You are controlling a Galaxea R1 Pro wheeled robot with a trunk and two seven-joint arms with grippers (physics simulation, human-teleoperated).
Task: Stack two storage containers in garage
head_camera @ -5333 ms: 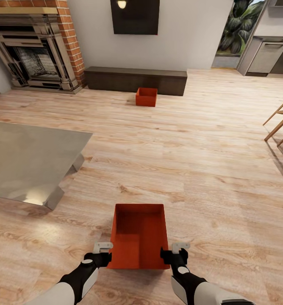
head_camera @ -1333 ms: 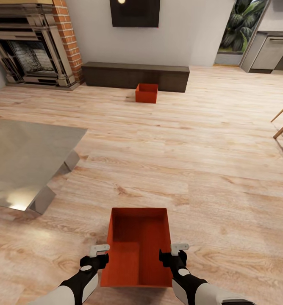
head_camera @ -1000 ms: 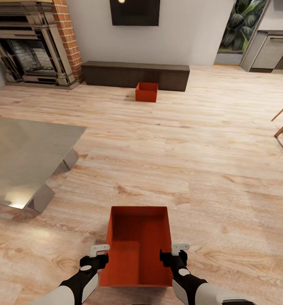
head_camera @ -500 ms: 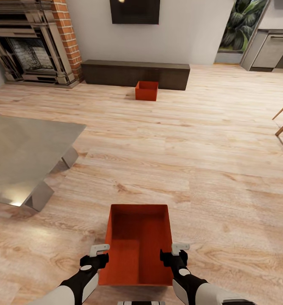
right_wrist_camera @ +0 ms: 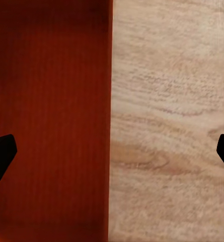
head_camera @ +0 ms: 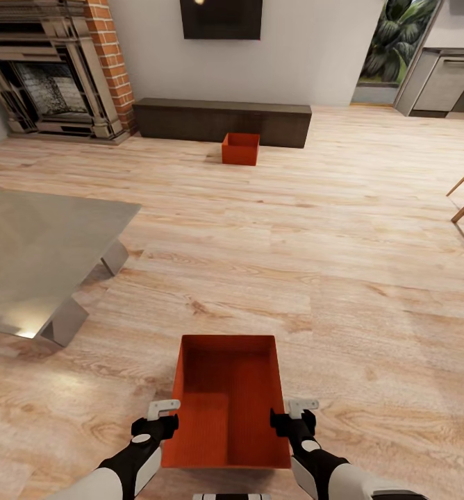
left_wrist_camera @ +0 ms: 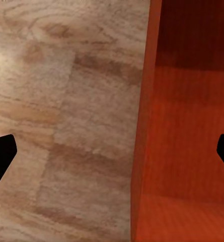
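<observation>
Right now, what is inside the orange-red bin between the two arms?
Nothing: the near orange-red rectangular bin shows a bare floor and inner walls, with no contents. Its near wall's inner face is not visible from the head view. Light wood-plank flooring surrounds it.

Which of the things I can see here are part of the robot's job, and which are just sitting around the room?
Part of the job:
near storage container, between the left tool and right tool
far storage container, by the bench

Just sitting around:
dark bench
brick fireplace
wall TV
metal table
</observation>
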